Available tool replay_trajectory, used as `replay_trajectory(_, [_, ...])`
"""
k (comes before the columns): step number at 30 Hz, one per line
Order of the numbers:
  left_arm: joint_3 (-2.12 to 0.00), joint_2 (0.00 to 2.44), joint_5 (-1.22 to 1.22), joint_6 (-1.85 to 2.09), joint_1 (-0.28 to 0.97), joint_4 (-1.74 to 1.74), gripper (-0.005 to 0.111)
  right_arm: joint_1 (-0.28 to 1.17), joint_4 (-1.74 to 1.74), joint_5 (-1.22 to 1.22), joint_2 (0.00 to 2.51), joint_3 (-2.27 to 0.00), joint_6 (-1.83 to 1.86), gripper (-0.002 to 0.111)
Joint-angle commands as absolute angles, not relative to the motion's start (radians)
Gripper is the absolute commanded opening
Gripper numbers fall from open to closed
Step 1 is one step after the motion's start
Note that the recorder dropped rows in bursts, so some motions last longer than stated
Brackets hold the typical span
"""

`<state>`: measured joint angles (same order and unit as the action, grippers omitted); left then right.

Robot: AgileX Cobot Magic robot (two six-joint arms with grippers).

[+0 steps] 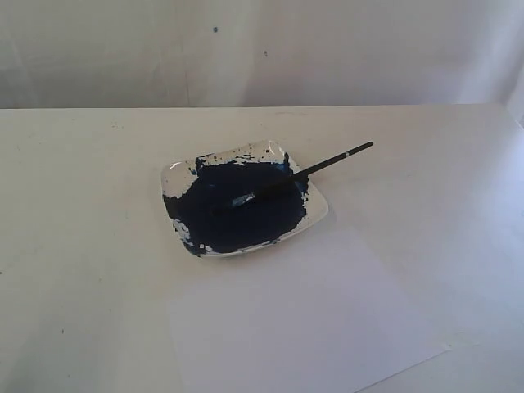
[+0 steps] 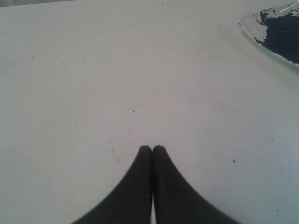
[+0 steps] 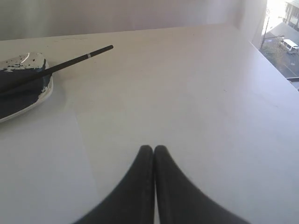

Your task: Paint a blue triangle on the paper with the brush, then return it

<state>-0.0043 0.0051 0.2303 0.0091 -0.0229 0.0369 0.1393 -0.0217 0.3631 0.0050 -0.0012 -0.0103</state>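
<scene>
The black-handled brush [image 1: 315,169] rests across a white dish [image 1: 315,221] filled with dark navy paint, its bristle end in the paint and its silver-banded end sticking out past the rim to the right. The right wrist view shows the same brush [image 3: 79,59] and dish [image 3: 32,103]. A blank white paper [image 1: 319,319] lies on the table in front of the dish; no blue triangle shows on it. My left gripper [image 2: 152,147] is shut over bare table, holding nothing. My right gripper [image 3: 153,147] is shut and empty above bare table to the right of the paper. Neither gripper appears in the exterior view.
The white table [image 1: 82,246] reaches back to a pale wall [image 1: 246,49]. The dish's rim [image 2: 261,37] shows in a corner of the left wrist view. A window with a street outside [image 3: 282,37] lies beyond the table's right edge in the right wrist view.
</scene>
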Motion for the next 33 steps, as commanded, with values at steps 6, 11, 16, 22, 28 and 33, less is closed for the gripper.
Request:
replay_trajectory(6, [0.000, 0.010, 0.232, 0.000, -0.016, 0.044, 0.000, 0.143, -0.010, 0.251, 0.000, 0.000, 0.000, 0.000])
replay_trajectory(11, [0.000, 0.010, 0.232, 0.000, -0.016, 0.044, 0.000, 0.143, -0.010, 0.122, 0.000, 0.000, 0.000, 0.000])
replay_trajectory(16, [0.000, 0.010, 0.232, 0.000, -0.016, 0.044, 0.000, 0.143, -0.014, -0.036, 0.000, 0.000, -0.081, 0.000])
replay_trajectory(22, [0.000, 0.010, 0.232, 0.000, -0.016, 0.044, 0.000, 0.143, -0.054, -0.366, 0.000, 0.000, -0.370, 0.000])
replay_trajectory(28, [0.000, 0.010, 0.232, 0.000, -0.016, 0.044, 0.000, 0.143, -0.055, -0.477, 0.000, 0.000, -0.376, 0.000])
replay_trajectory(33, [0.000, 0.010, 0.232, 0.000, -0.016, 0.044, 0.000, 0.143, -0.159, -0.379, 0.000, 0.000, -0.563, 0.000])
